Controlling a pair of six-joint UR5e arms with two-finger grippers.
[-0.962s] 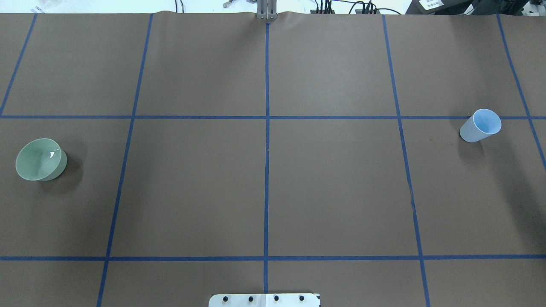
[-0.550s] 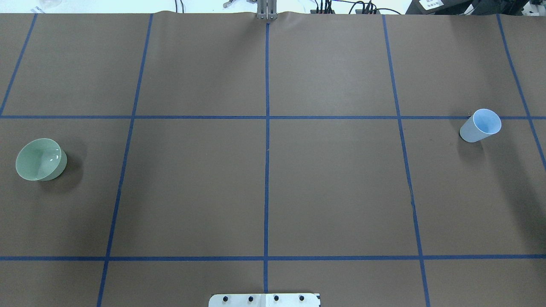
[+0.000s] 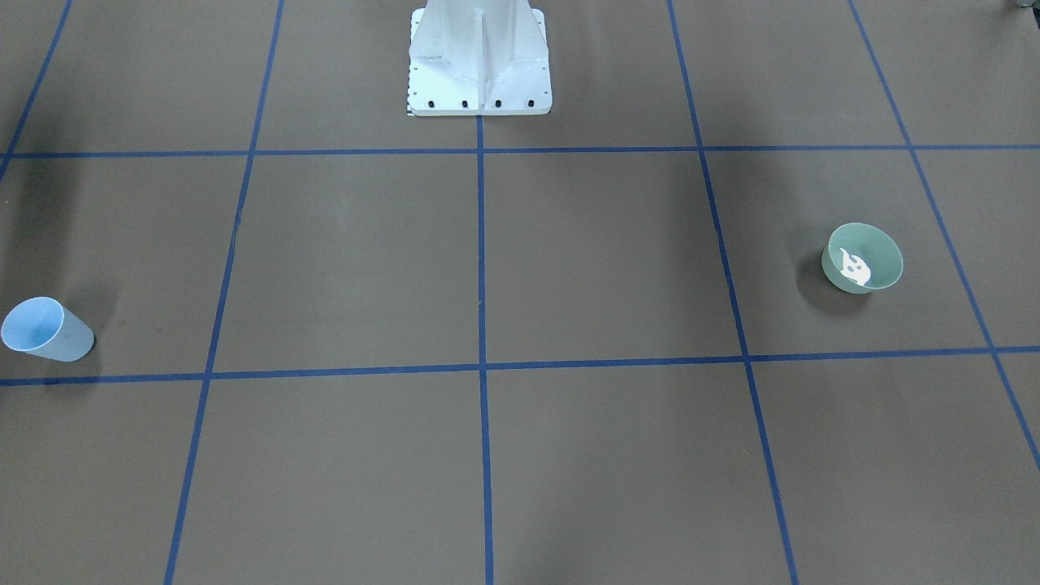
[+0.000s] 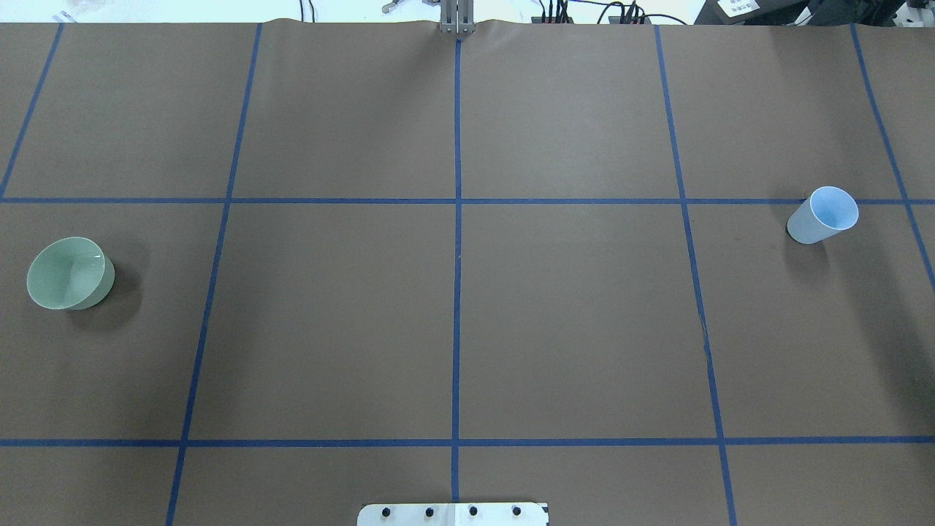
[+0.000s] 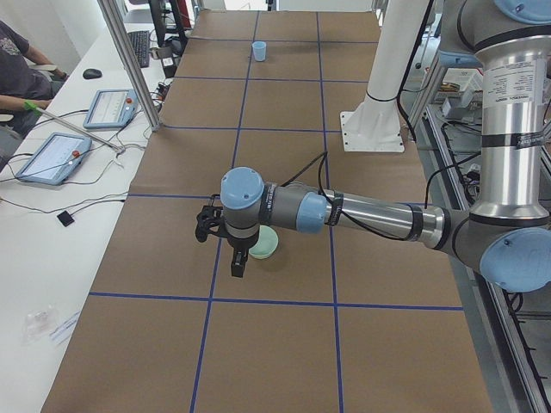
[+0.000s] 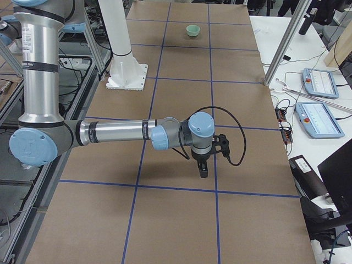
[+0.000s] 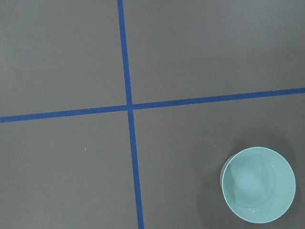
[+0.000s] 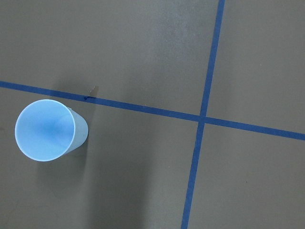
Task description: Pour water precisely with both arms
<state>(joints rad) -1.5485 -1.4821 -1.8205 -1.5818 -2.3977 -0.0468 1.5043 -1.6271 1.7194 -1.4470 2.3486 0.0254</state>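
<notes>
A pale green bowl (image 4: 66,274) stands at the table's left; it also shows in the front view (image 3: 865,258) and the left wrist view (image 7: 257,183). The water (image 3: 851,266) shows as a white glint inside it. A pale blue cup (image 4: 822,215) stands upright at the far right, seen from above in the right wrist view (image 8: 47,130). My left gripper (image 5: 238,267) hangs high beside the bowl (image 5: 267,245). My right gripper (image 6: 203,169) hangs high near the cup, which is hidden in that side view. I cannot tell whether either gripper is open or shut.
The white bolted pedestal (image 3: 479,57) stands at the table's near middle edge. Blue tape lines divide the brown table cover (image 4: 570,314) into squares. A side bench with tablets (image 5: 52,157) and a seated person (image 5: 17,64) runs along the far side.
The white glint on the water in the bowl has shrunk to a small speck in the overhead view. Bowl and cup have not moved.
</notes>
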